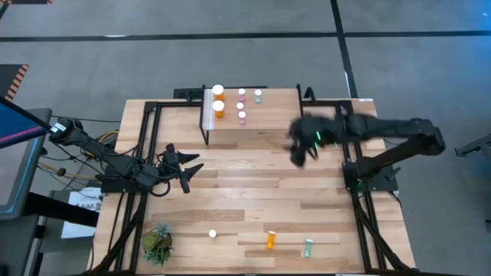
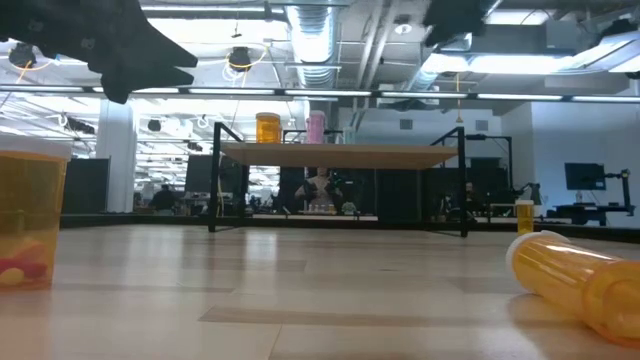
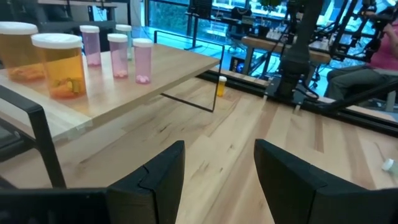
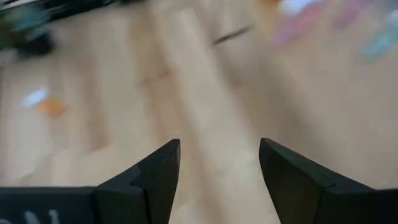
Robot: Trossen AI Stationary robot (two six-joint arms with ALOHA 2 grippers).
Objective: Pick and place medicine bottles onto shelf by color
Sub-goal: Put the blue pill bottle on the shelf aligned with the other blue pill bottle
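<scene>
Medicine bottles [image 1: 219, 109]: six on shelf [image 1: 265, 123], four off.

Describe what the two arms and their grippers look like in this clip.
Both arms are dark, jointed and slim. The left arm has loose cables trailing near its base; its gripper has two broad, flat black fingers with angular tips. The right arm shows small green lights near the wrist; the right gripper has matching black wedge-shaped fingers.
</scene>
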